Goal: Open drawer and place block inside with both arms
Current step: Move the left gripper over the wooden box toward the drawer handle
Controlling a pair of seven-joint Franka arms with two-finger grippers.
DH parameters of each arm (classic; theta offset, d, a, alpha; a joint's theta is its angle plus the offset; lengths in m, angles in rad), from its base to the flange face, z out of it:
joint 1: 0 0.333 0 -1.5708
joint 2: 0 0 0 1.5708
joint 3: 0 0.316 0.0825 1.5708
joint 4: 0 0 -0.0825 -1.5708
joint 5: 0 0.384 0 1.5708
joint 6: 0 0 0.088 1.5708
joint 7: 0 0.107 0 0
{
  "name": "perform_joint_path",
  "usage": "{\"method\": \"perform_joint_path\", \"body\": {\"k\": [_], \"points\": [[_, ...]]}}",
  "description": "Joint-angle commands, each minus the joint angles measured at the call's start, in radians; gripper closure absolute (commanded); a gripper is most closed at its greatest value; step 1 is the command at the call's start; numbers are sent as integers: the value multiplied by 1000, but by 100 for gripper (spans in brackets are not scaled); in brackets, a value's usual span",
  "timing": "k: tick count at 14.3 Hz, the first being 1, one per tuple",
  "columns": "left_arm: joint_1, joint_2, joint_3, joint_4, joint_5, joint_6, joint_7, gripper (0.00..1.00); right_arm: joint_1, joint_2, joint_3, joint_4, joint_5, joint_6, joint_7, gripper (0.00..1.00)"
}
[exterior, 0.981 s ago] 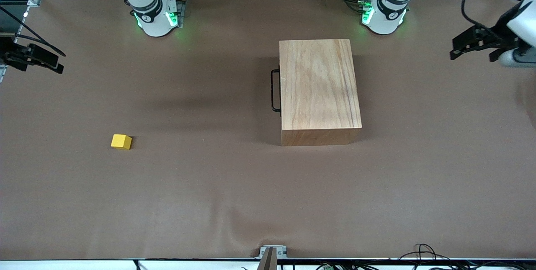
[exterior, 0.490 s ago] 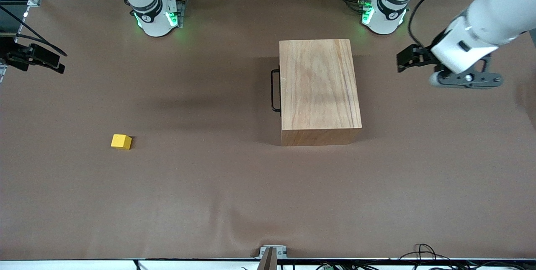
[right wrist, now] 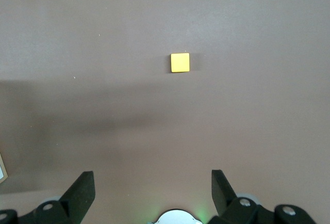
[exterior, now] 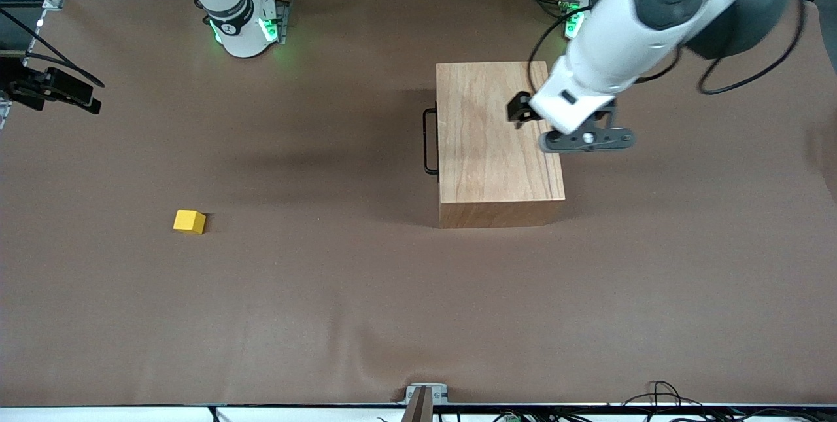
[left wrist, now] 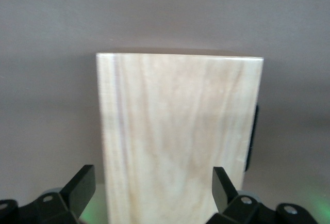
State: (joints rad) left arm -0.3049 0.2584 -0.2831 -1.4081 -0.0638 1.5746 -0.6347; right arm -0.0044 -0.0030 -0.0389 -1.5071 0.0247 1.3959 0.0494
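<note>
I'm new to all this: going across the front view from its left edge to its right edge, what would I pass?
right tool → block → drawer's black handle → wooden box → left tool, over the box.

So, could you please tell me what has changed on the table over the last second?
The left hand swung in from the left arm's end of the table and now hangs open over the wooden box, holding nothing. The right hand waits open at the right arm's end, unmoved. The yellow block and the box stayed put, with the drawer shut and its handle untouched.
</note>
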Motion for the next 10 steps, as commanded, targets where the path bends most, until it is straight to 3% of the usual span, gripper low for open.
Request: {"method": "perform_joint_path", "body": {"k": [1, 10], "points": [[-81, 111, 15, 113, -1, 13, -107, 0, 1, -14, -1, -18, 11, 5, -11, 0], [-359, 274, 61, 146, 104, 180, -403, 0, 23, -22, -2, -30, 3, -2, -10, 0]]}}
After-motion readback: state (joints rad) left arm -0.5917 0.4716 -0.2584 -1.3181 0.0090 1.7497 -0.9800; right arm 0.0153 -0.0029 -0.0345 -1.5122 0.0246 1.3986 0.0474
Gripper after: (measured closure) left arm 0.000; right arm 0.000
